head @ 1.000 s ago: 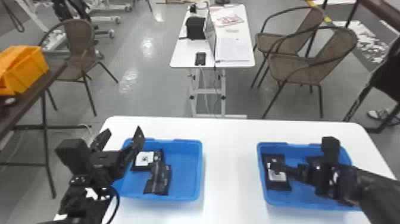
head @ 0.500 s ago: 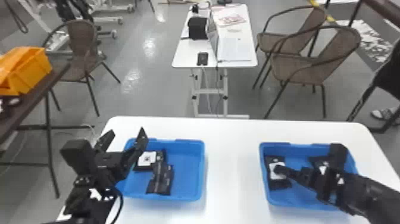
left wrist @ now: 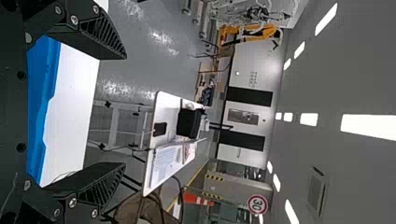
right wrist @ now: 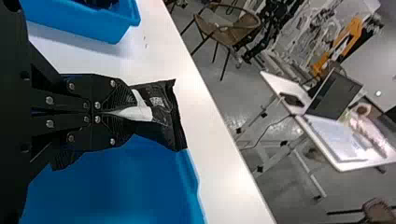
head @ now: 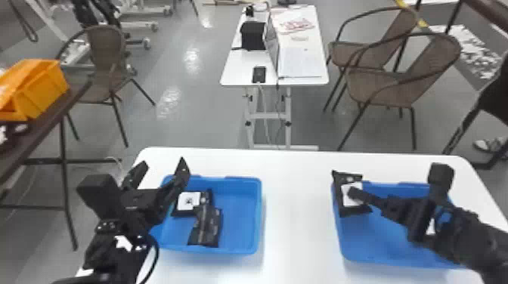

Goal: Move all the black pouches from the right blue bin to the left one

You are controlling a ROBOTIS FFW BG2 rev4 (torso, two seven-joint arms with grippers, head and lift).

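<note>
Above the left blue bin's left side (head: 258,226), my left gripper (head: 162,172) stands with its fingers spread and nothing between them; in the left wrist view this gripper (left wrist: 112,112) is open too. Two black pouches lie in that bin, one with a white label (head: 189,201) and a darker one (head: 207,226) partly over it. At the right blue bin's (head: 378,241) left wall, my right gripper (head: 353,193) holds a white-labelled black pouch (head: 342,204). The right wrist view has the right gripper (right wrist: 123,113) shut on this crumpled pouch (right wrist: 161,105). The right forearm hides part of the right bin.
Both bins stand on a white table (head: 295,219), with a strip of tabletop between them. Behind it are another white table (head: 302,71) with a laptop, and wicker chairs (head: 389,87). An orange bin (head: 45,90) sits on a brown table at the far left.
The right gripper has risen with the pouch, which now reaches above the right bin's far left corner. The left arm has stayed about where it was.
</note>
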